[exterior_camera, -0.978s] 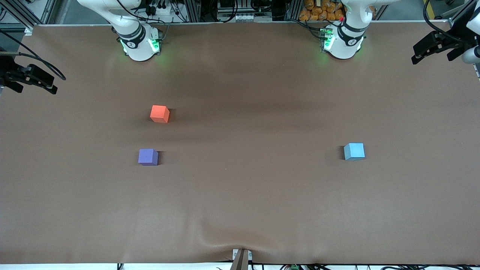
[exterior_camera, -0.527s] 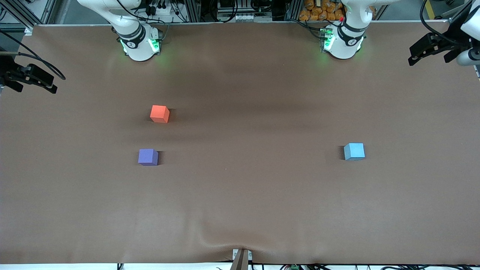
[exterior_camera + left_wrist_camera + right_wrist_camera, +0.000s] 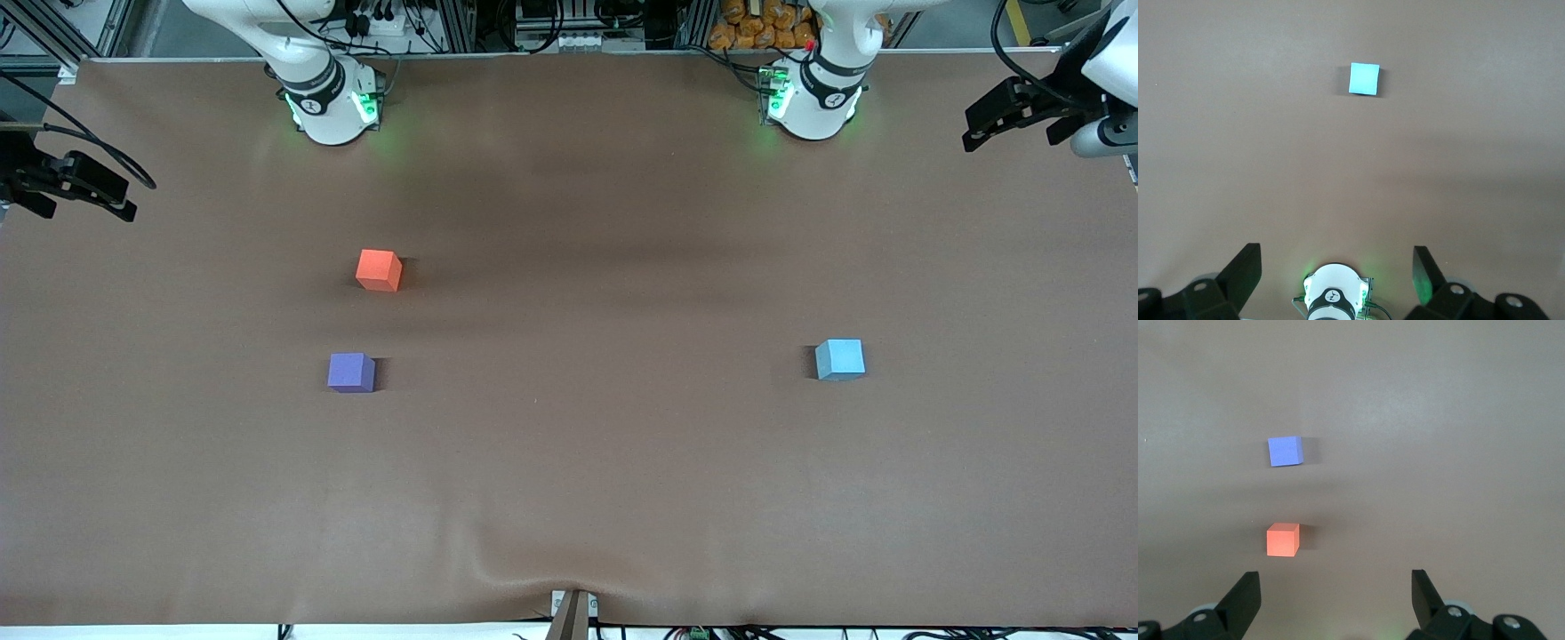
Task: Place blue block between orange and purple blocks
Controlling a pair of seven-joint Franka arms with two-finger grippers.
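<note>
The blue block [image 3: 840, 359] sits on the brown table toward the left arm's end; it also shows in the left wrist view [image 3: 1364, 79]. The orange block [image 3: 379, 269] and the purple block [image 3: 351, 372] sit toward the right arm's end, the purple one nearer the front camera, with a gap between them; both show in the right wrist view, orange [image 3: 1282, 539] and purple [image 3: 1285, 451]. My left gripper [image 3: 1000, 118] is open and empty, high over the table's edge at the left arm's end [image 3: 1337, 267]. My right gripper [image 3: 93, 189] is open and empty, high at the right arm's end [image 3: 1336, 587].
The two arm bases [image 3: 331, 100] [image 3: 811, 98] stand along the table's edge farthest from the front camera. The left arm's base shows between the left gripper's fingers [image 3: 1333, 300]. A small bracket [image 3: 572, 612] sits at the table edge nearest the front camera.
My left gripper has shifted slightly toward the table's middle. The right arm and the three blocks have not moved.
</note>
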